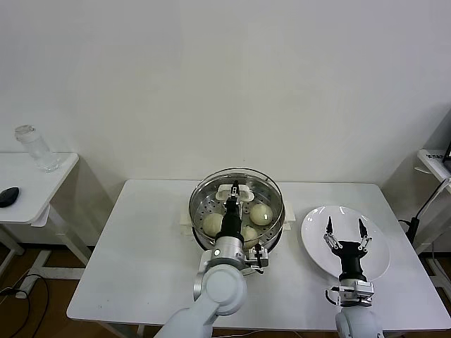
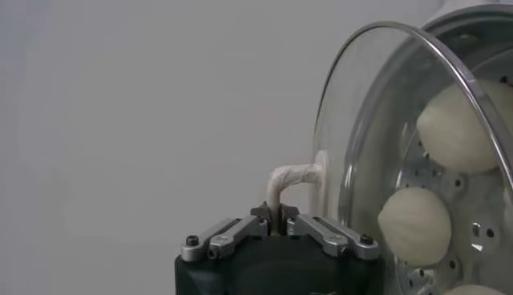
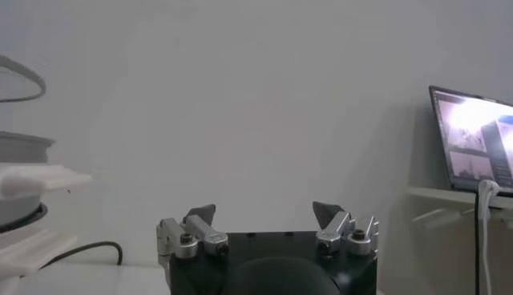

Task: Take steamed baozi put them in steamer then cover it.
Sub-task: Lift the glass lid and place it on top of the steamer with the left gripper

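Note:
The steamer (image 1: 199,204) stands mid-table, shiny steel on a white base, with three cream-white baozi (image 1: 261,214) showing on its perforated tray (image 2: 473,200). My left gripper (image 1: 234,189) is shut on the white handle (image 2: 292,176) of the round glass lid (image 2: 361,120). The lid hangs centred over the pot, and a gap shows between the lid's edge (image 3: 24,80) and the steamer (image 3: 20,148). Through the glass two baozi (image 2: 417,226) are plain in the left wrist view. My right gripper (image 1: 344,227) is open and empty above the white plate (image 1: 317,243).
A small side table at the left carries a clear glass (image 1: 32,148) and a black mouse (image 1: 8,196). At the right edge stands another table with a laptop (image 3: 473,140), and cables hang beside it. The white plate holds nothing.

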### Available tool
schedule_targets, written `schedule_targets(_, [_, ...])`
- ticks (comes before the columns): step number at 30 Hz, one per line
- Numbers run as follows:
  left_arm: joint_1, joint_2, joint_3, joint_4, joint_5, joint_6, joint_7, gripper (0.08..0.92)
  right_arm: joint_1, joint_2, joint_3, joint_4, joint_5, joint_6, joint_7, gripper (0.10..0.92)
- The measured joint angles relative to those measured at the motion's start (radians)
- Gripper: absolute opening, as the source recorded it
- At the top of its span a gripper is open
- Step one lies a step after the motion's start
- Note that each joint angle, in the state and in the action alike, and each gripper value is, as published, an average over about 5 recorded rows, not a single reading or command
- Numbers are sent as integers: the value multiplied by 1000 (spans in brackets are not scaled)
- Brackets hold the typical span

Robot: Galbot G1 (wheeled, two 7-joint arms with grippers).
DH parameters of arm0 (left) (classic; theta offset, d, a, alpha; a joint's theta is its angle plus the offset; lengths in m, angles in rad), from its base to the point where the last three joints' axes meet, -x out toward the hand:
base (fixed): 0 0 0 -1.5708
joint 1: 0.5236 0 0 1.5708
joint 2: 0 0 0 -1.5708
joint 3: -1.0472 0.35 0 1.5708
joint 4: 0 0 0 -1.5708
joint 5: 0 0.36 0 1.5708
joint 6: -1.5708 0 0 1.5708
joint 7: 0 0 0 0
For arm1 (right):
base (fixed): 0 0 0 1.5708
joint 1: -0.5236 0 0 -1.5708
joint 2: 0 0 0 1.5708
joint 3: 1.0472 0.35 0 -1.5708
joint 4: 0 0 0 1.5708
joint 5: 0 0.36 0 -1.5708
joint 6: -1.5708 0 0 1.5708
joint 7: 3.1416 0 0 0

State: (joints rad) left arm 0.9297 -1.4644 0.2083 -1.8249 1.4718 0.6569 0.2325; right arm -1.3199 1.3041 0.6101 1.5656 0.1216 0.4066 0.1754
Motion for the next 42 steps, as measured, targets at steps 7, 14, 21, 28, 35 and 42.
schedule_targets(7, [3, -17, 4, 24, 32, -3, 7, 185, 6, 1, -2, -8, -3, 2, -1, 823])
schedule_targets(14, [7, -28, 2, 46, 60, -11, 7, 185, 7, 3, -2, -10, -3, 6, -1, 823])
schedule_targets(21, [15, -34, -5, 67, 81, -24, 1, 185, 8, 2, -1, -12, -4, 9, -1, 823])
schedule_targets(28, [20, -39, -9, 74, 93, -32, -8, 185, 8, 2, -1, -13, -4, 11, -2, 823])
schedule_targets(35, [28, -43, -11, 84, 102, -39, -20, 185, 10, 1, 0, -13, -4, 11, -2, 823])
schedule_targets(42, [30, -47, -15, 93, 114, -47, -23, 185, 12, 0, 0, -12, -2, 11, -2, 823])
